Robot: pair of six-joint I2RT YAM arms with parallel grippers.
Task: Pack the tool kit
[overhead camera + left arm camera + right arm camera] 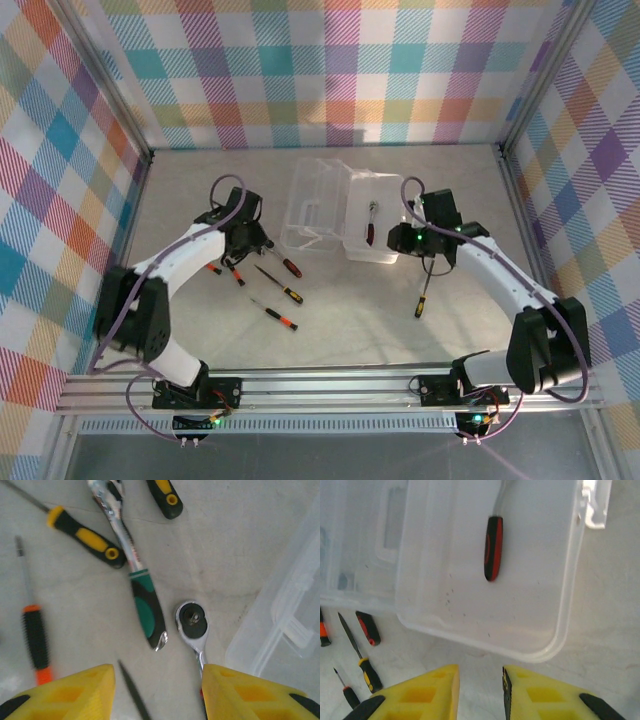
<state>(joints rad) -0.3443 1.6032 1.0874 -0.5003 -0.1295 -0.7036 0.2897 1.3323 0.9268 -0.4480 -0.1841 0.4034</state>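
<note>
The clear box [385, 200] lies open just past the middle of the table [470, 180], toward twelve o'clock. Its lid [315, 200] is folded out flat at nine o'clock of the tray. One black-red handled tool [371, 228] lies inside the tray, running twelve to six.

The right gripper [412, 240] hovers at three o'clock of the tray's near corner. From its wrist I can see its yellow fingers [420, 695] slightly parted with nothing between them, over bare table just short of the tray's rim. A yellow-black screwdriver [422, 298] lies alone at six o'clock of that gripper.

The left gripper [243, 243] hangs at nine o'clock of the lid, over a scatter of loose tools. Its fingers [70, 690] are partly open, released, clasping nothing. Beneath it lie a ratchet wrench [192, 622], a green-handled tool [147, 610] and an orange-black screwdriver [35, 640]. More slim screwdrivers fan out toward five o'clock, the nearest [276, 316] close to the box.
</note>
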